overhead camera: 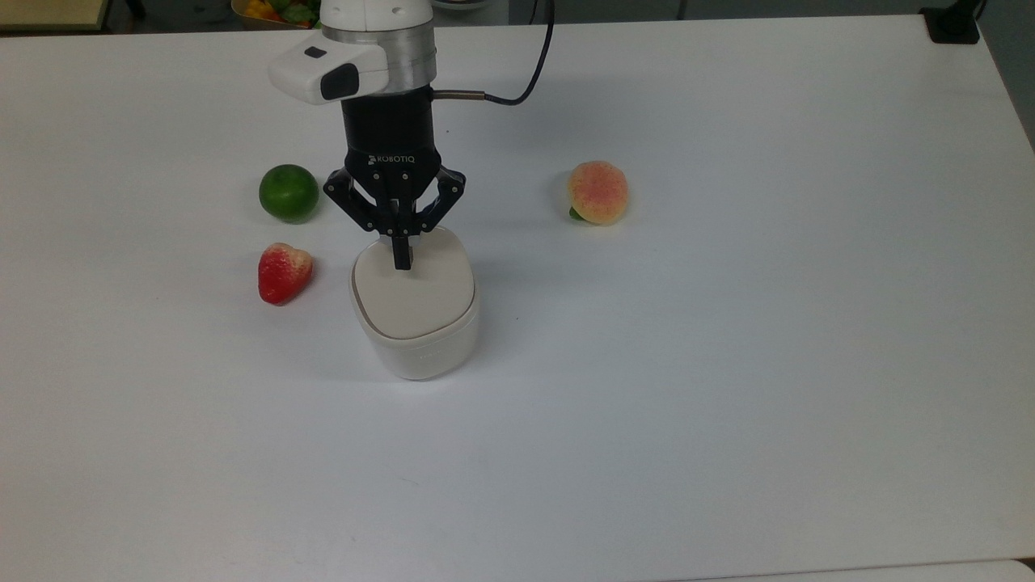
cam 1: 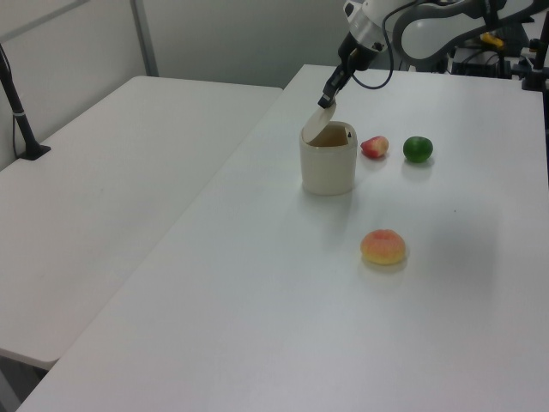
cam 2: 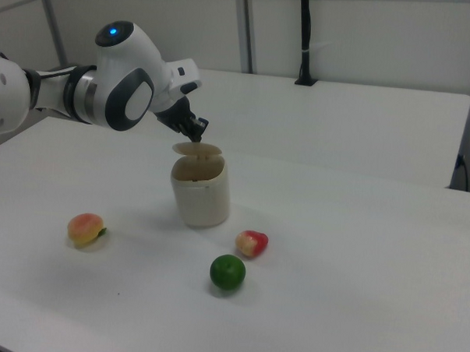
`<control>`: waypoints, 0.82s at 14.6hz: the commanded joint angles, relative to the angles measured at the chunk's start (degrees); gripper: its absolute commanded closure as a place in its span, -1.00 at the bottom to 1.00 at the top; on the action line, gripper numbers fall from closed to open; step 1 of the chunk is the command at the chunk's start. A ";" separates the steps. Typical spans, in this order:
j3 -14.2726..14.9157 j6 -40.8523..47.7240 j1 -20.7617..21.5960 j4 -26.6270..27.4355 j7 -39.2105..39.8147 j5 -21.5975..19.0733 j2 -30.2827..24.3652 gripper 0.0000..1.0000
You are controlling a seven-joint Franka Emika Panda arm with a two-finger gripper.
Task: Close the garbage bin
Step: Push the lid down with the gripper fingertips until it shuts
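While the lid [cam 1: 318, 125] is tilted well down over the bin [overhead camera: 415, 319], it is not yet shut: in the left view it slopes up from one rim toward the gripper [cam 1: 327, 99], and the right view shows a gap between lid [cam 2: 197, 149] and the far rim. The jaws are pressed together on the lid's raised edge, the closed fingertips pushing against it without gripping it. In the top view the gripper [overhead camera: 401, 260] sits over the far part of the lid, which nearly covers the opening.

The bin stands upright on the white desk [overhead camera: 728, 323], toward the top view's left of centre. A strawberry [overhead camera: 283, 272] lies just beside it on the top view's left, a lime [overhead camera: 289, 192] a little farther back, and a peach [overhead camera: 597, 192] well apart on the top view's right.

By my judgement most of the swing is done; what remains is lowering the last stretch until the lid lies flat on the rim, then backing away.

The only legible writing is "ROBOTIQ" in white on the black gripper body.
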State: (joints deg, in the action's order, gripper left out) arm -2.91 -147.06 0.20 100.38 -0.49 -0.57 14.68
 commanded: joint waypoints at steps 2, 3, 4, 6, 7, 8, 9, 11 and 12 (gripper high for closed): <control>0.01 1.33 -0.64 4.20 0.31 2.14 -2.29 1.00; 0.01 1.33 -0.99 4.73 0.31 2.93 -2.29 1.00; 0.01 1.33 -1.17 5.26 0.31 3.29 -2.20 1.00; 0.01 1.42 -1.17 5.96 0.40 3.64 -2.11 1.00; 0.01 1.42 -1.17 6.57 0.40 4.17 -2.11 1.00; 0.01 1.42 -1.17 7.02 0.40 4.61 -2.20 1.00; 0.01 1.60 -1.17 7.11 0.40 4.79 -2.11 1.00; 0.01 3.43 -1.52 7.02 0.49 5.66 -2.20 1.00; 0.01 3.70 -1.52 7.02 0.49 6.01 -2.11 1.00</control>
State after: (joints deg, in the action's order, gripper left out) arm -2.83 -146.37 -0.84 105.67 -0.49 3.68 14.61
